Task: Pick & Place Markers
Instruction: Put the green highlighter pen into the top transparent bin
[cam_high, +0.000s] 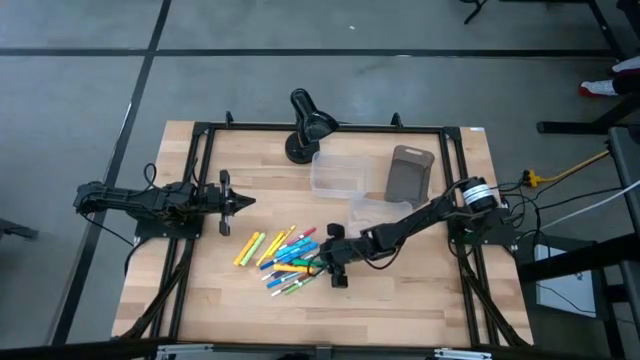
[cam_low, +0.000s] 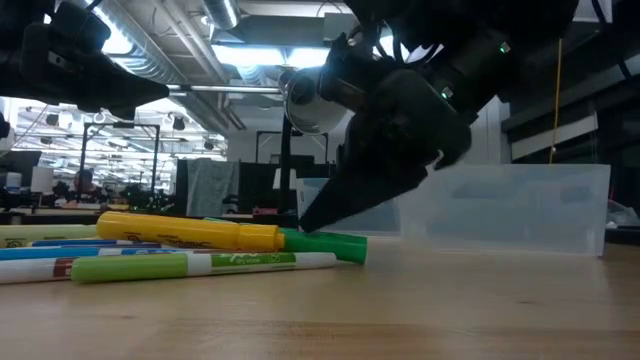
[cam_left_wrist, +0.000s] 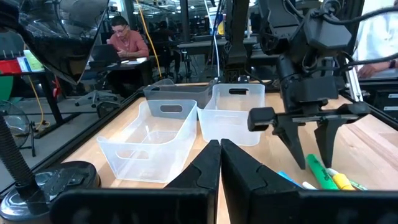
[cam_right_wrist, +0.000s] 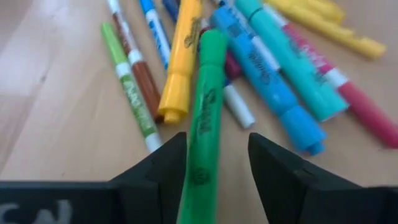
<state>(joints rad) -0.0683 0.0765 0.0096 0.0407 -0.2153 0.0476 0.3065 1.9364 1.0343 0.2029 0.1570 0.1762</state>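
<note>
Markers (cam_high: 283, 258) lie in a loose pile near the middle of the table (cam_high: 400, 300), and our right gripper (cam_right_wrist: 216, 163) is down at the pile's edge with its fingers apart on either side of a green marker (cam_right_wrist: 205, 124), not yet clamped on it. We judge the main risk to be crowding: a yellow marker (cam_right_wrist: 180, 59) lies right against the green one, so a closing finger could catch it too or shove the pile, and a grip this near one end may let the green marker pivot when lifted. Our right arm reaches low and diagonally across the table from its base, past the bins (cam_high: 345, 180). Our left gripper (cam_high: 243, 202) waits closed and empty, well apart from the pile.
</note>
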